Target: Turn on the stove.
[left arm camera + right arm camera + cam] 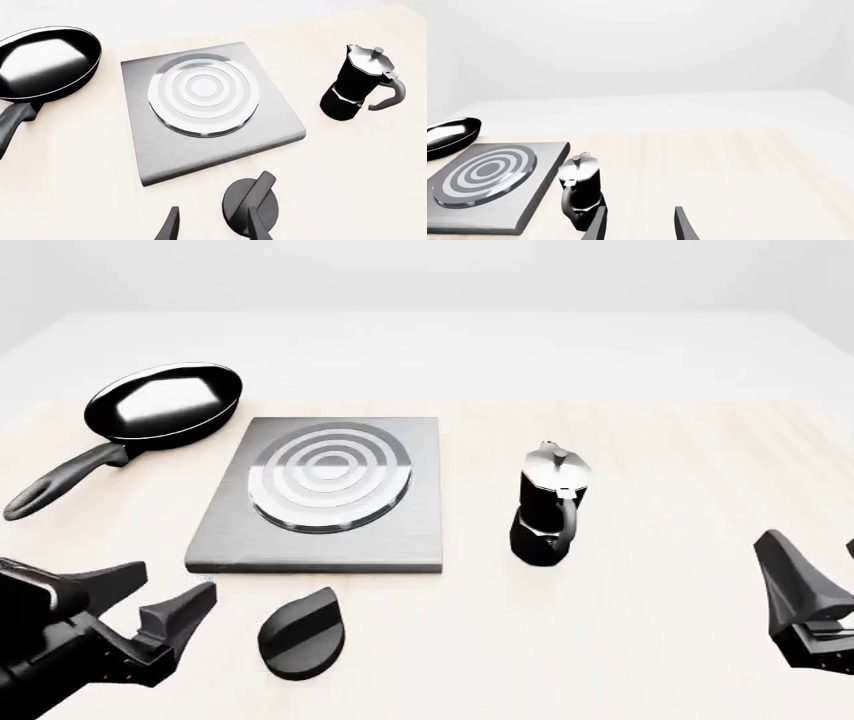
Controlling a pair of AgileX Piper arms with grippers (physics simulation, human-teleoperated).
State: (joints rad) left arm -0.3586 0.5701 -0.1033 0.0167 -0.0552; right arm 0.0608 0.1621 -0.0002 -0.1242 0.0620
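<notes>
A pale wooden table (667,440) holds a flat square grey stove (327,510) left of centre, its round burner (331,478) made of concentric silver rings. The stove's separate black oval knob (303,633) lies on the table just in front of the slab's near edge, apart from it, with its raised ridge pointing toward the far right. A black frying pan (164,403) sits at the far left, beside the stove's far left corner, its handle reaching toward the near left. A black-and-silver moka pot (549,504) stands upright just to the right of the stove, its handle on the near side. The left gripper (158,612) is at the near left, close to the knob but not touching it; its two dark fingers are spread apart with nothing between them. In the left wrist view, one finger (259,226) overlaps the knob while the other sits clear of it. The right gripper (807,590) is at the near right edge, well apart from the moka pot, its fingers also parted and holding nothing.
</notes>
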